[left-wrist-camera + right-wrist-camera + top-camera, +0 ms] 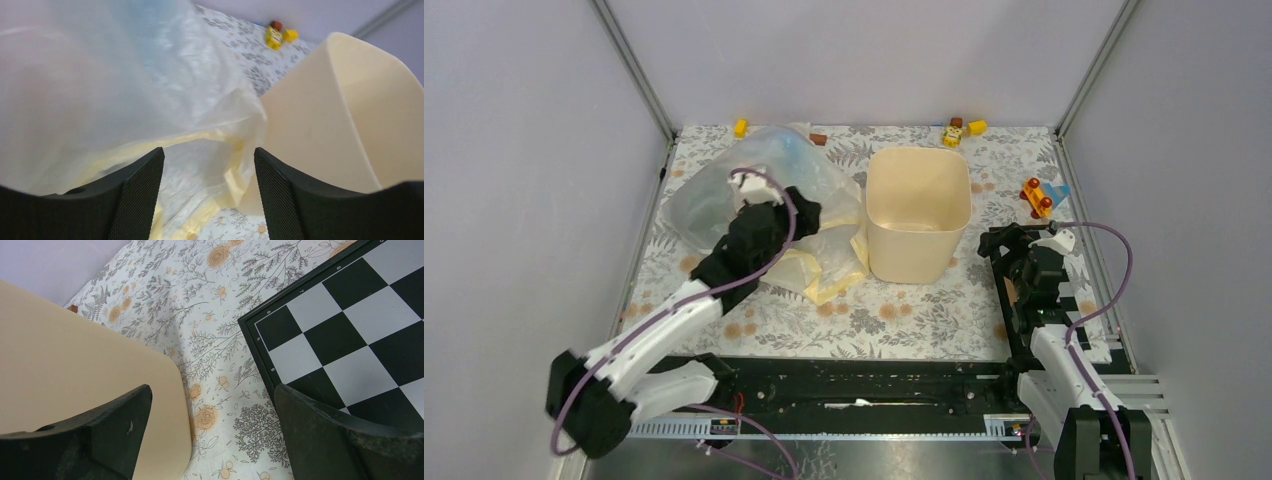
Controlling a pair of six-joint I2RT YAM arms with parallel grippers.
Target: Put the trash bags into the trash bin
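Top external view: trash bin (918, 255) upright a little right of the middle of the counter (924, 315), lidless. Smooth cream-beige plastic, squarish with rounded corners, narrowing downward.

Trash bags (724, 195) heaped on the counter just left of the bin, outside it. Bluish-clear bag (704, 200) puffed up toward the far left. Pale yellow bag (829, 268) crumpled nearer, reaching the bin's left wall; thin, crinkly, translucent film.

Left gripper (809, 213) over the heap. In the left wrist view, black ribbed fingers (142, 200) standing apart, clamped on nothing, slack yellow film lying beyond the gap and the bin wall close on the right.

Right gripper (210, 435) fully spread, holding nothing, low over the right side of the counter, between the bin's near right corner and a black-framed chessboard (350, 325).

Grey walls and metal rails closing the left, far and right edges. Widest open stretch of flowered cloth on the near side, between the bin and the black base rail. Narrower strip between the bin and the right wall, shared with a red-and-orange toy (1036, 197).

Small toy pieces (951, 135) along the far edge, too small to make out. Near part of the heap hidden under the left arm. Chessboard mostly covered by the right arm from above, cut off in the wrist view. Bags blurred across the left half of the left wrist view.
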